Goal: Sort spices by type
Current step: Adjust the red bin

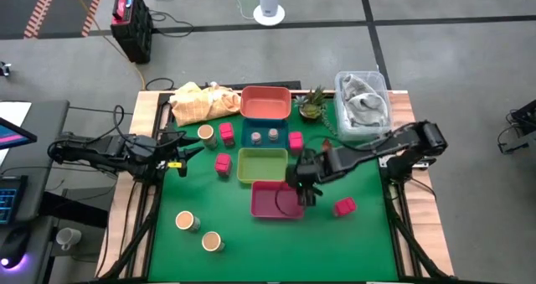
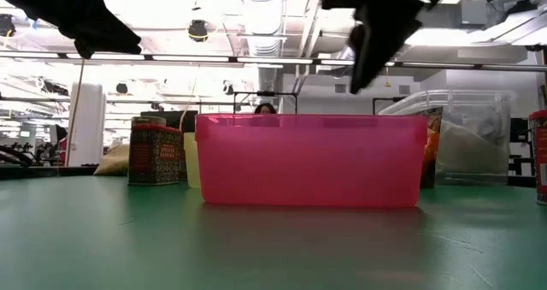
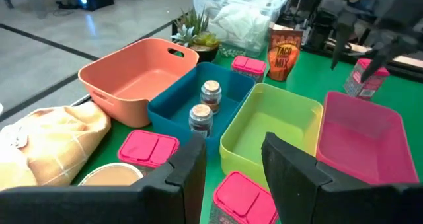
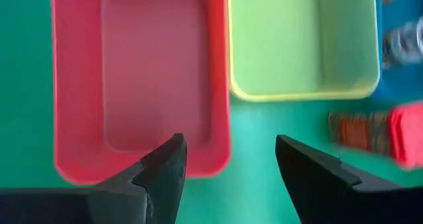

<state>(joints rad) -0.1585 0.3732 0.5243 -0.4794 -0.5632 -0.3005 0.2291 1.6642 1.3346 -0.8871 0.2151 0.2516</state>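
Four pink-red cubes are what I count from overhead: one (image 1: 226, 133) beside the blue tray (image 1: 265, 136), one (image 1: 222, 163) left of the lime tray (image 1: 261, 165), one (image 1: 296, 141) right of the blue tray, and one (image 1: 344, 206) alone on the mat right of the pink tray (image 1: 276, 199). Two grey shaker jars (image 1: 255, 136) (image 1: 273, 135) stand inside the blue tray. Three tan-topped jars sit out on the mat: one (image 1: 205, 132) near the yellow cloth (image 1: 201, 102), two (image 1: 185, 221) (image 1: 212, 241) toward the near left corner. The coral tray (image 1: 266, 103) and the pink tray hold nothing I can see.

My right gripper (image 1: 303, 186) hangs over the pink tray's right edge; its wrist camera shows the fingers (image 4: 160, 168) spread wide and empty above the tray rim. My left gripper (image 1: 186, 147) waits at the left edge of the mat, fingers (image 3: 192, 161) parted, nothing between them.

The left wrist camera shows the orange-brown packet (image 3: 283, 53), upright behind the lime tray, near the potted plant (image 3: 196, 32) and the clear bin (image 3: 241, 12). The low camera is partly blocked by the pink tray's wall (image 2: 311, 160), with a patterned cube side (image 2: 156, 154) beside it.
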